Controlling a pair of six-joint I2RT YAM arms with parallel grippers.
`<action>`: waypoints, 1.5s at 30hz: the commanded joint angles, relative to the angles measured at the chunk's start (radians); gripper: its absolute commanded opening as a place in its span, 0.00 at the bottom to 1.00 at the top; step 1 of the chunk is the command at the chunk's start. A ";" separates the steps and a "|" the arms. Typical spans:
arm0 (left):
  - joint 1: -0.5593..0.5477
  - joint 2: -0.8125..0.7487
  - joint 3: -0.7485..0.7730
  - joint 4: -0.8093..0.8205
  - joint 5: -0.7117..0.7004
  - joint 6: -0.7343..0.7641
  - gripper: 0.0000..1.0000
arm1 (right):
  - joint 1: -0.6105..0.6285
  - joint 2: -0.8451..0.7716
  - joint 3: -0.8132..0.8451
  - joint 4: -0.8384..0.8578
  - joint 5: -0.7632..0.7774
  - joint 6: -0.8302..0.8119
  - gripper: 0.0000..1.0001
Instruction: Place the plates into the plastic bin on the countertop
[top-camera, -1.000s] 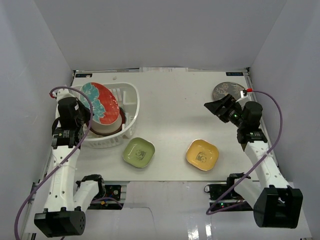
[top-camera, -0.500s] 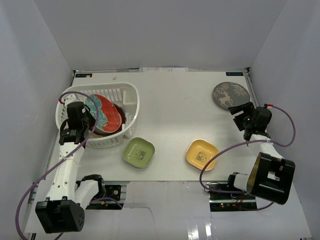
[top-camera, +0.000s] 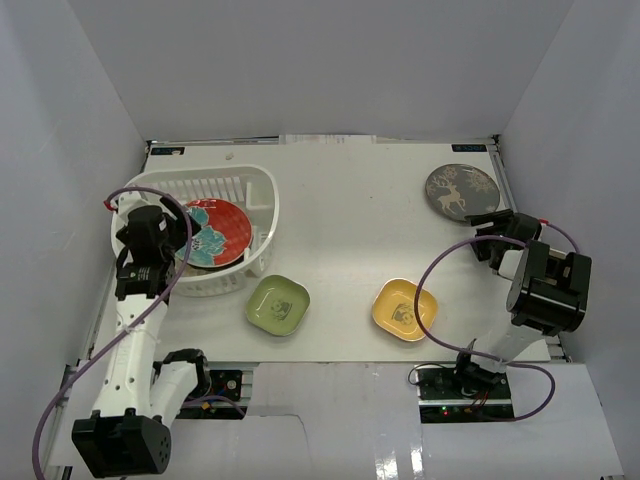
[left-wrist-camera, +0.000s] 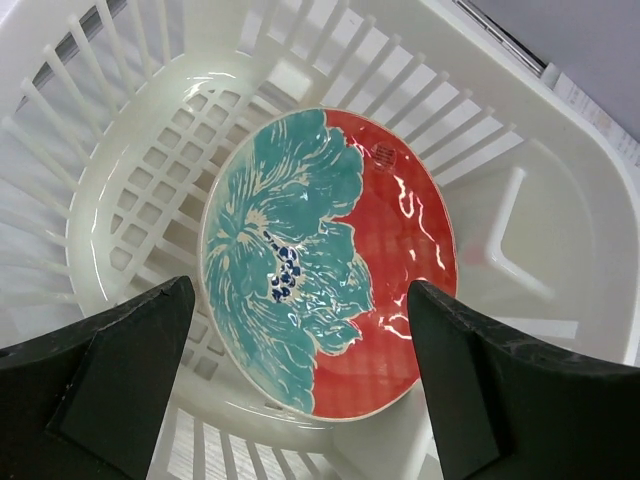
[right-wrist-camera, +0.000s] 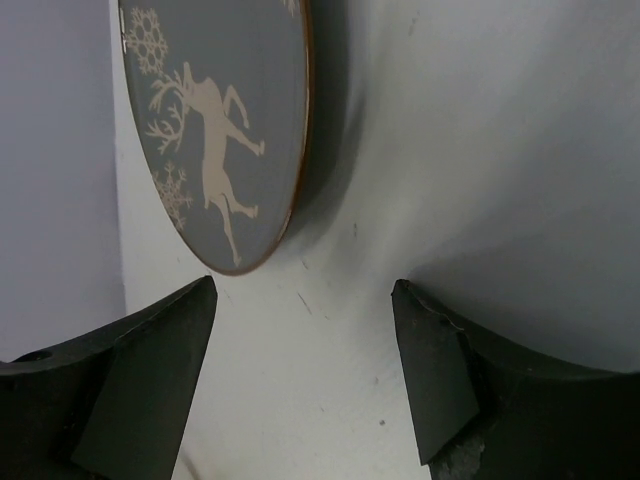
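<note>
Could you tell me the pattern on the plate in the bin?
The plate shows a teal flower on red; left wrist view.

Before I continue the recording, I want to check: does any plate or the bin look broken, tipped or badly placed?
Nothing stands out. The red-and-teal plate lies face up inside the plastic bin, whole. The green dish, yellow dish and deer plate sit flat on the countertop, apart from each other.

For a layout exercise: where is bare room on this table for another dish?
Bare: the wide stretch between the white slotted plastic basket and the round grey deer-patterned plate; the gap between the squarish green dish and squarish yellow dish. Crowded: the basket, largely filled by a round red-and-teal plate.
</note>
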 joint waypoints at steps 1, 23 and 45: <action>-0.001 -0.056 0.030 -0.017 -0.016 -0.022 0.98 | -0.003 0.079 0.061 0.092 -0.002 0.068 0.76; -0.115 0.031 0.245 0.135 0.936 -0.193 0.97 | 0.103 -0.149 -0.211 0.599 -0.206 0.313 0.08; -0.491 0.331 0.237 0.269 0.795 -0.173 0.87 | 0.643 -0.683 -0.092 0.237 -0.339 0.198 0.08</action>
